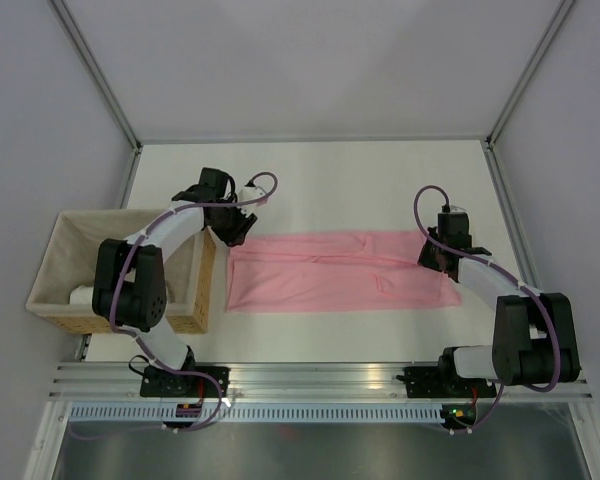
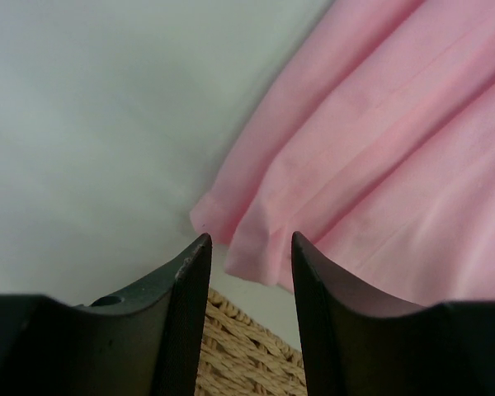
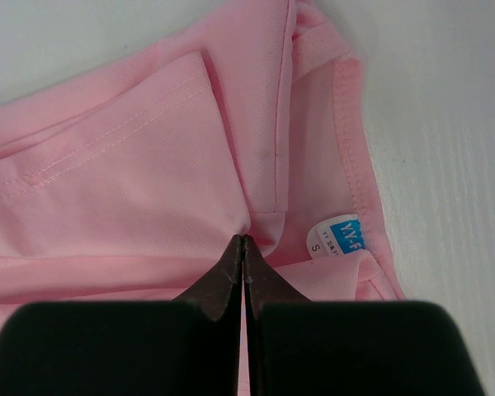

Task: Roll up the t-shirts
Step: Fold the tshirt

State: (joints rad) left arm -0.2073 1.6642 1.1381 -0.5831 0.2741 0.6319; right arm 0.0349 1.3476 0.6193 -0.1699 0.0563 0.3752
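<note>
A white counter (image 1: 310, 180) carries the t-shirt (image 1: 330, 272), folded into a smooth pink strip whose long axis runs left to right between the arms. The right gripper (image 3: 245, 241) is closed, pinching fabric at the collar end. The left gripper (image 2: 249, 243) hangs parted and empty at the hem corner, beside a wicker basket (image 1: 205, 290).

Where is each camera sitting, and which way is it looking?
Top camera: above and behind the arms, looking down at the white table, light-pink soft-fabric t-shirt and woven wicker basket; both arms show.
Left wrist: looks past the open left gripper at the shirt's corner and basket edge.
Right wrist: looks past the shut right gripper at the collar's white neck label.
Shared: all views show the t-shirt.
</note>
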